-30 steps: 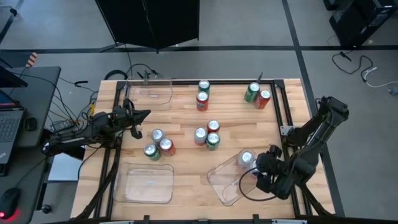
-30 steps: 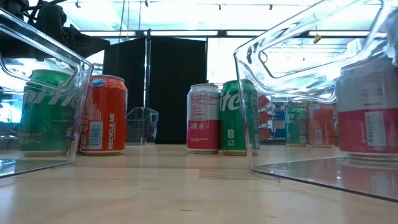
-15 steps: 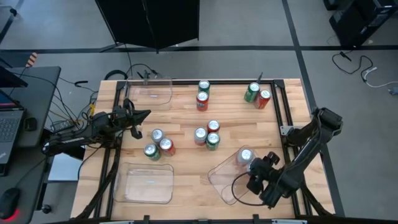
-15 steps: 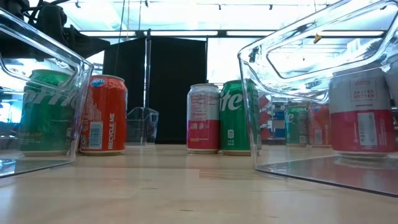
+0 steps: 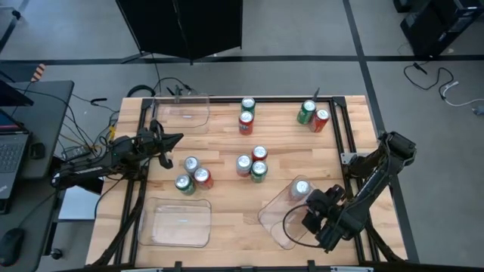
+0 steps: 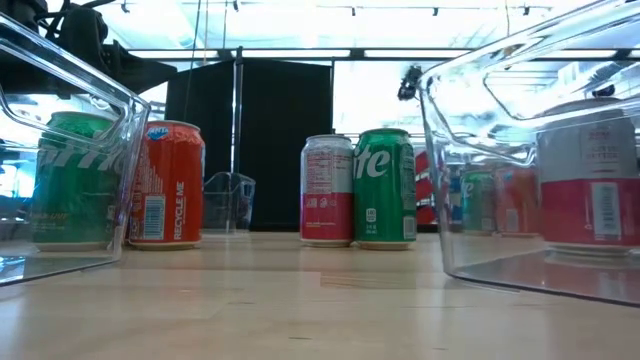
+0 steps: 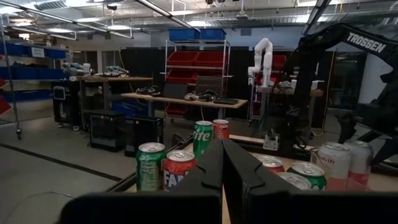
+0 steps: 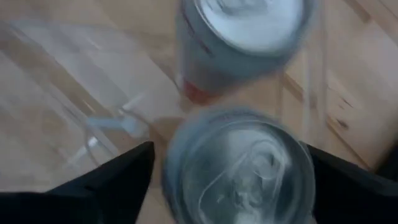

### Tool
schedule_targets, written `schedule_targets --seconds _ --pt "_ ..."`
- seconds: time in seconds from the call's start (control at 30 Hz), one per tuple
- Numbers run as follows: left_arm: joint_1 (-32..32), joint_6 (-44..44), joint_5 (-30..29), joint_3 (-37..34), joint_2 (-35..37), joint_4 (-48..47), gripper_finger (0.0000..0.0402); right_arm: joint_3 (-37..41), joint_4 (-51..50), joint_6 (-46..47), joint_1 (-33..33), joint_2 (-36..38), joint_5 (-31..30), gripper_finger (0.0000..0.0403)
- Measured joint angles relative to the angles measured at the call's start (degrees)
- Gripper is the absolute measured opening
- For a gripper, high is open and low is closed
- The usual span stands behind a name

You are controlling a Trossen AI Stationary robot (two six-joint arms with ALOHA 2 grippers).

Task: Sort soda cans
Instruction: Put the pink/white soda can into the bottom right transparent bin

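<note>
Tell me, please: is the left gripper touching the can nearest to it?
Apart. The high view shows a strip of bare wood between the left gripper, its fingers shut, and the nearest can.

Both arms are matte black, jointed segments trailing dark cables, the left gripper (image 5: 168, 140) ending in two flat dark fingers (image 7: 245, 180), and white lettering, apparently TROSSEN, marks the far arm's link.
</note>
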State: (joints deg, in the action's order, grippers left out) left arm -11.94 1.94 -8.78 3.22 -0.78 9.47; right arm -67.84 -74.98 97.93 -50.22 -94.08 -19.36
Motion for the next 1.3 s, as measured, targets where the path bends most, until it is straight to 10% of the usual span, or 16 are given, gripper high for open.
schedule_targets --seconds 0.47,0.67,0.83,1.07,1.3 --pt "0.00 0.30 2.88 0.00 -0.04 -0.09 0.0002 -9.81 -14.65 -4.09 2.51 0.02 0.96 0.0360" --pt "0.00 2.95 7.20 1.15 -3.92 -1.60 0.0002 -16.19 -14.40 -14.19 4.75 0.59 -8.36 0.0343" --pt "0.00 3.01 11.65 6.22 -12.19 -2.39 0.0002 -15.74 -11.16 -24.20 6.23 1.18 -19.97 0.0255" --pt "0.08 2.72 16.34 18.06 -28.11 -9.67 0.0002 -7.91 1.84 -35.27 8.50 5.52 -24.01 0.0028" --pt "2.79 0.56 17.62 33.44 -46.36 -18.98 0.0002 1.44 16.99 -45.66 8.98 12.99 -26.57 0.0004"
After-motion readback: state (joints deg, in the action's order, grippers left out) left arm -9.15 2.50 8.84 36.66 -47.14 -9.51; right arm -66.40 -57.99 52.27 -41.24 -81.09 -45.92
